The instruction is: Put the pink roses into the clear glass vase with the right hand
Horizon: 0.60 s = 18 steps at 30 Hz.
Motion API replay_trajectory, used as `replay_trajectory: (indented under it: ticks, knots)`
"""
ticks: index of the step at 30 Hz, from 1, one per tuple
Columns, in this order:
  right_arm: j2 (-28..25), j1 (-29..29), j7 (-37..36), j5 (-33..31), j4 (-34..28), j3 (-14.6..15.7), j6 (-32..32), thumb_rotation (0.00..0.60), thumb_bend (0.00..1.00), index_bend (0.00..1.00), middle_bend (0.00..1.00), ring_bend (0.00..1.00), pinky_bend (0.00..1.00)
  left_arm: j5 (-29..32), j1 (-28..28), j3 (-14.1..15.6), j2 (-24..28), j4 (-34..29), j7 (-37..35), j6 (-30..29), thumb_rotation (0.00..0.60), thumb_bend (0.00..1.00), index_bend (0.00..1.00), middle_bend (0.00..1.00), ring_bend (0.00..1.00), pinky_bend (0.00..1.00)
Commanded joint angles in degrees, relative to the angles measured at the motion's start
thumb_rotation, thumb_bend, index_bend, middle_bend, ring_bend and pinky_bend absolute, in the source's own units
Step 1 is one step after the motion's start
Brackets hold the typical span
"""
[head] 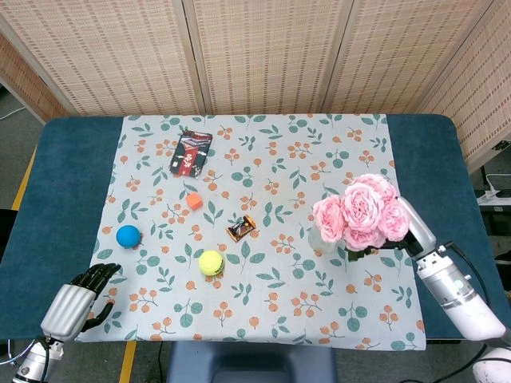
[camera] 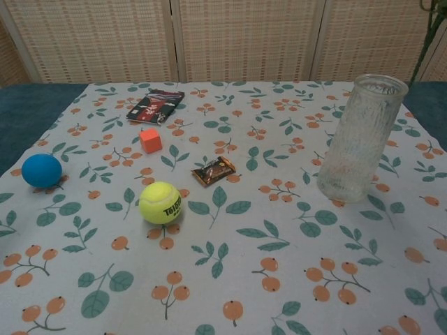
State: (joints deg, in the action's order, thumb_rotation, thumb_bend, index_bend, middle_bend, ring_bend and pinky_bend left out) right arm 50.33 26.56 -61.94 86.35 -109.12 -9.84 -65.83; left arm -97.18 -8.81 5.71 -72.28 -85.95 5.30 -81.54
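Observation:
My right hand [head: 416, 230] holds the bunch of pink roses [head: 356, 211] up in the air at the right of the table; its fingers are hidden behind the blooms. In the head view the flowers cover most of the clear glass vase [head: 318, 240], and only its lower left side shows. The chest view has the vase [camera: 360, 138] standing upright and empty at the right, with a green stem [camera: 434, 24] of the roses hanging at the top right corner, above and right of its mouth. My left hand [head: 81, 298] rests at the table's near left corner, holding nothing.
On the floral cloth [head: 263, 319] lie a yellow tennis ball [head: 211, 262], a blue ball [head: 128, 236], an orange cube [head: 194, 200], a brown snack wrapper [head: 241, 228] and a dark packet [head: 191, 153]. All lie left of the vase.

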Motion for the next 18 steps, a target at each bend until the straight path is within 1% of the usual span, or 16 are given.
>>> replay_trajectory:
  ticks: [1, 6, 9, 18]
  knots:
    - [-0.43, -0.03, 0.89, 0.37, -1.02, -0.2, -0.25, 0.6, 0.68, 0.94, 0.94, 0.96, 1.0, -0.04, 0.02, -0.01, 0.01, -0.01, 0.0, -0.07, 0.6, 0.38, 0.11, 0.15, 0.15, 0.36]
    - [-0.19, 0.57, 2.15, -0.43, -1.52, -0.69, 0.48, 0.6, 0.68, 0.94, 0.94, 0.96, 1.0, 0.03, 0.01, -0.03, 0.0, 0.0, 0.05, -0.01, 0.6, 0.38, 0.11, 0.15, 0.15, 0.36]
    - [0.48, 1.13, 2.48, -1.31, -0.68, -0.92, 1.48, 0.6, 0.68, 0.94, 0.94, 0.96, 1.0, -0.02, 0.02, -0.02, -0.02, 0.01, 0.06, -0.04, 0.6, 0.38, 0.11, 0.15, 0.15, 0.37]
    - [4.07, 3.79, 0.47, -5.43, 5.69, -1.7, 7.07, 0.6, 0.68, 0.94, 0.94, 0.96, 1.0, 0.1, 0.05, -0.09, 0.0, 0.01, 0.09, -0.08, 0.6, 0.38, 0.11, 0.15, 0.15, 0.36]
